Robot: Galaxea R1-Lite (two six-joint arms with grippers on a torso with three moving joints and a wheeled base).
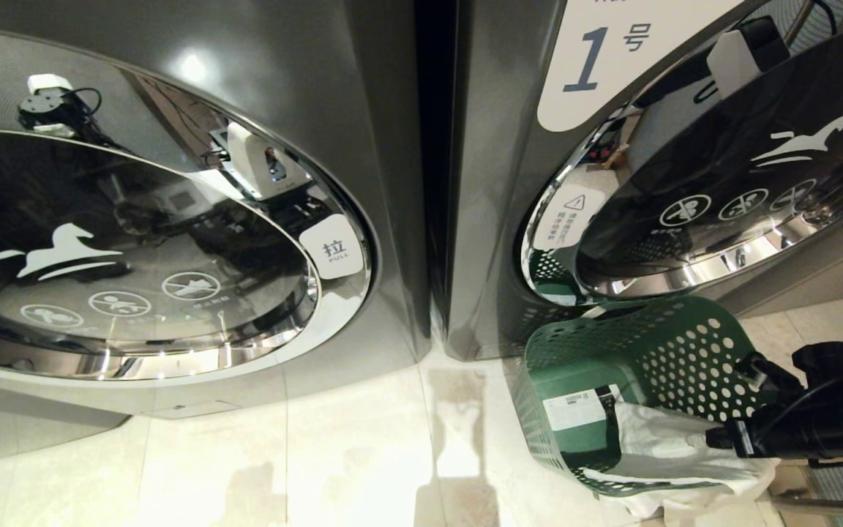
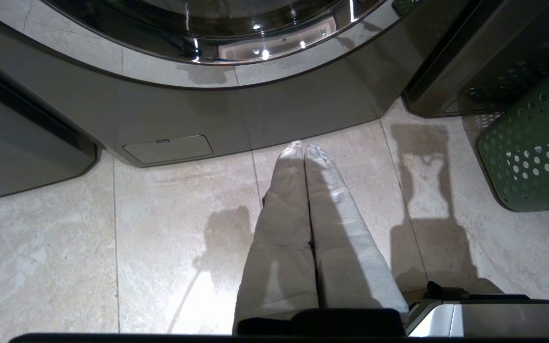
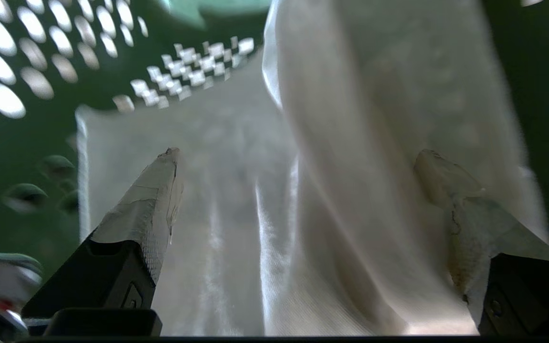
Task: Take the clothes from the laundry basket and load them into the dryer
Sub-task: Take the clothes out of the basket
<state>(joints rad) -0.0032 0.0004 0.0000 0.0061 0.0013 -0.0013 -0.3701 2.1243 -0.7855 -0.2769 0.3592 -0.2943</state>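
Right gripper (image 3: 298, 157) spread wide over white cloth (image 3: 350, 143) in green basket (image 1: 641, 344); could pinch air, missing the fold.

Two grey dryers (image 1: 392, 219) side by side, right door (image 1: 743, 183) closed. Green laundry basket (image 1: 634, 351) on floor below, white cloth (image 1: 670, 446) inside. Right end effector (image 1: 721, 439) at cloth.

We stand in a self-service laundry room: two large grey front-loading machines (image 1: 195, 219) side by side on pale floor tiles (image 1: 319, 468), one bearing a number "1" label (image 1: 604, 51), with printed warning icons (image 1: 121, 301) and a "PULL" tag (image 1: 335, 250) on the doors.
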